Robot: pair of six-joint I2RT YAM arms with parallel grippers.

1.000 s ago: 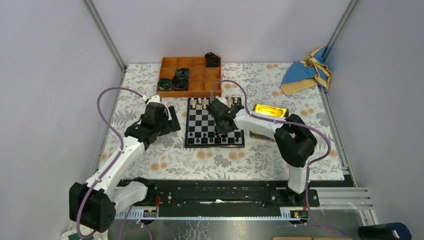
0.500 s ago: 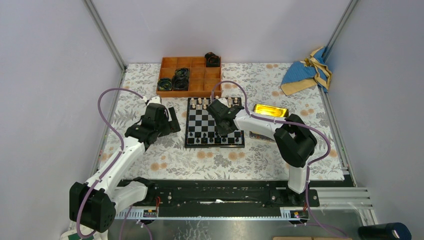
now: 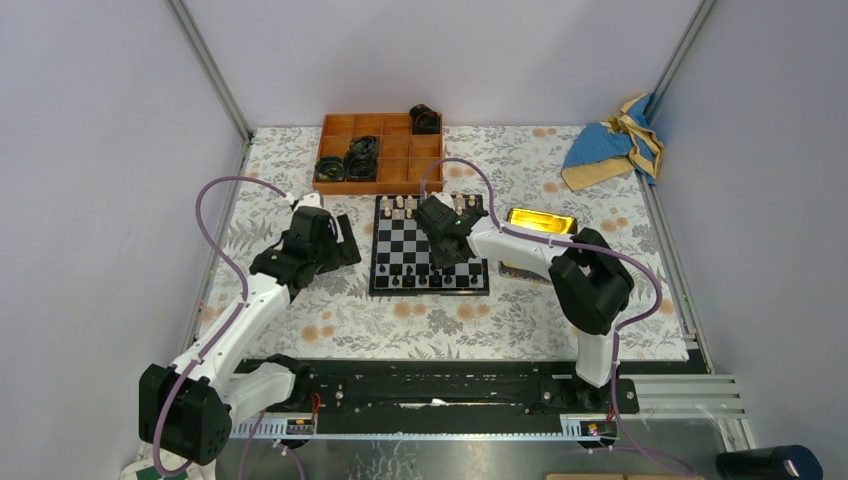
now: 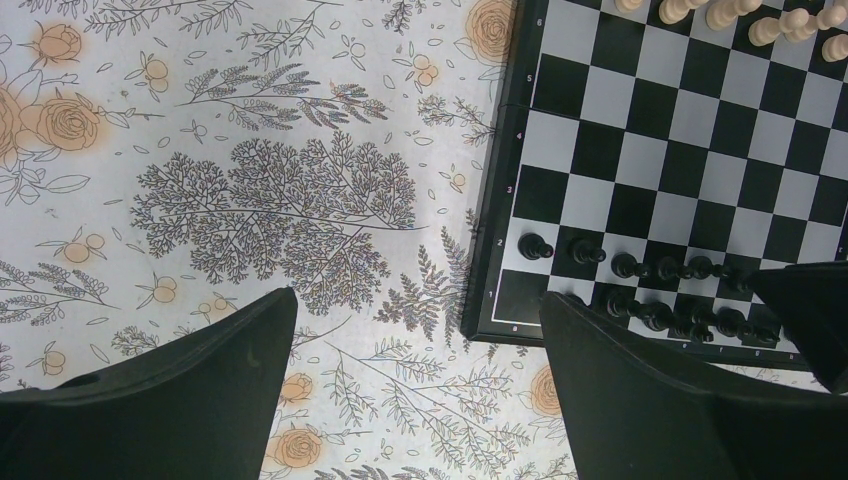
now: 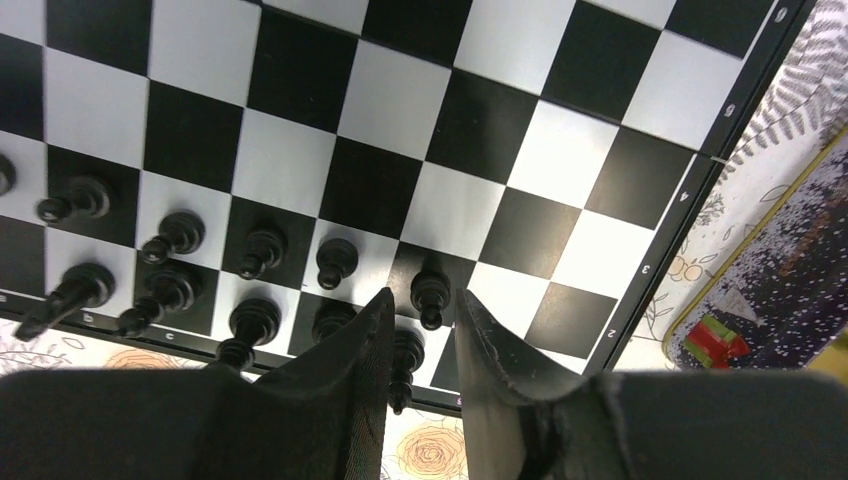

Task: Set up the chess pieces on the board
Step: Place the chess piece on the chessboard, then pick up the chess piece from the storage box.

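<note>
The board (image 3: 400, 240) lies mid-table. Tiny black chess pieces (image 3: 420, 280) fill most of its two near rows; cream chessmen (image 3: 405, 205) stand along the far edge. My right gripper (image 3: 447, 262) hovers low over the near right part of the board (image 5: 390, 100), open. Its tips (image 5: 423, 300) flank a standing black pawn (image 5: 430, 293) without touching it, and another black piece (image 5: 405, 365) shows in the gap behind. My left gripper (image 3: 345, 240) hangs wide open over the floral cloth left of the board (image 4: 650, 150), with nothing between the fingers (image 4: 418, 300). Black pieces (image 4: 640, 268) line the near rows.
An orange compartment tray (image 3: 380, 150) with black coiled rings (image 3: 360, 158) stands behind the board. A yellow tin (image 3: 540, 222) lies just right of the board. A blue cloth (image 3: 610, 145) is bunched at the back right corner.
My right gripper's jaws have parted from shut, leaving the black pawn standing on its square. Both arms have barely moved.
</note>
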